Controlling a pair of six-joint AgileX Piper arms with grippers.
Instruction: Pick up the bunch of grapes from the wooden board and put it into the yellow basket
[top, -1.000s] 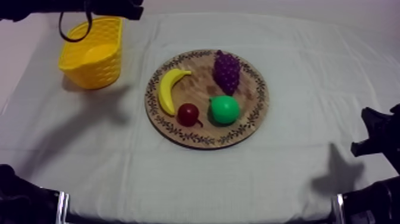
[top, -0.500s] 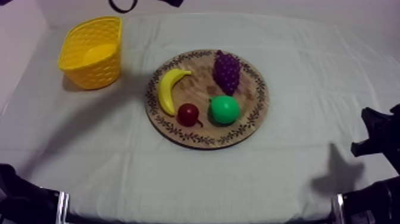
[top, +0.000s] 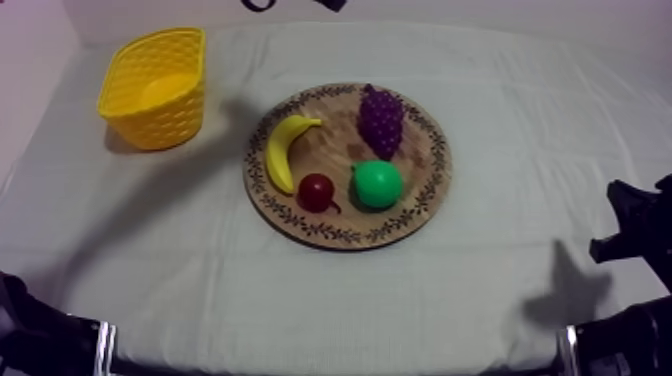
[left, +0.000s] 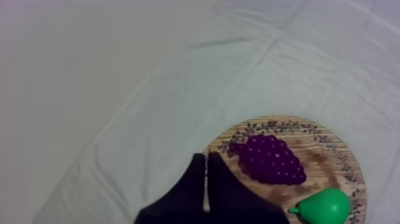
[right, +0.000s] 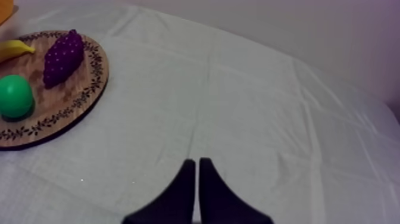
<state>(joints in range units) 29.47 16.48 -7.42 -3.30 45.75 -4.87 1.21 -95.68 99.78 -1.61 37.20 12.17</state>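
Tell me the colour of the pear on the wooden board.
The pear is bright green, clearest in the top view.

The right wrist view's edge cuts off part of the banana (right: 13, 49) and part of the board (right: 83, 83). The left end effector (left: 206, 158) hides some of its rim.

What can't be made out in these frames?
Wooden board, left wrist view: near rim hidden behind left gripper, jaws shut.
Pear, same view: cut by the picture edge.
Banana, right wrist view: cut by the edge.
Yellow basket, top view: its near wall hides part of the floor.
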